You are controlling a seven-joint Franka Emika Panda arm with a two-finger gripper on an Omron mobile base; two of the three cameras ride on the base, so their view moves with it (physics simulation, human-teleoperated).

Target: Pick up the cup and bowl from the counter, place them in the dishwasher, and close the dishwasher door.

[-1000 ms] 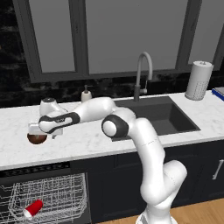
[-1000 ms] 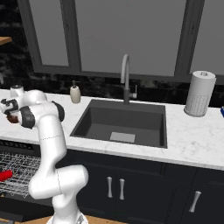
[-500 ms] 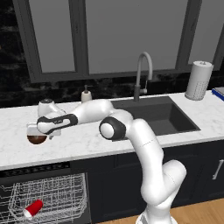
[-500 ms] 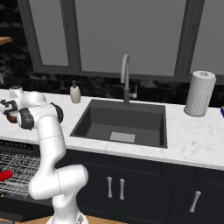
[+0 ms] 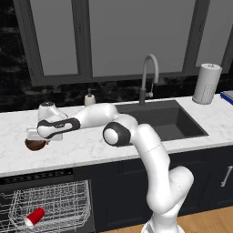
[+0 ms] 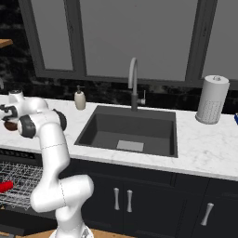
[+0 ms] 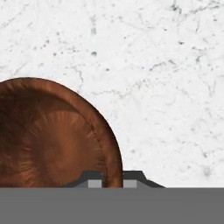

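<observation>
The brown bowl (image 5: 34,145) sits on the white counter (image 5: 86,150) near its left end, and it also shows as the bowl (image 6: 9,126) at the left edge of the right base view. My gripper (image 5: 33,137) points down onto it. In the hand view the gripper (image 7: 113,178) is shut on the bowl (image 7: 52,135), with one fingertip on each side of its rim. The red cup (image 5: 34,217) lies on its side in the white wire rack (image 5: 54,202) of the open dishwasher below. The dishwasher door is partly in view beneath the rack.
A beige soap dispenser (image 5: 90,97) stands behind the arm. The dark sink (image 5: 166,119) with its faucet (image 5: 149,77) lies to the right. A paper towel roll (image 5: 206,83) stands at the far right of the counter.
The fingers have closed from wide open onto the bowl's rim. The arm and bowl have barely moved.
</observation>
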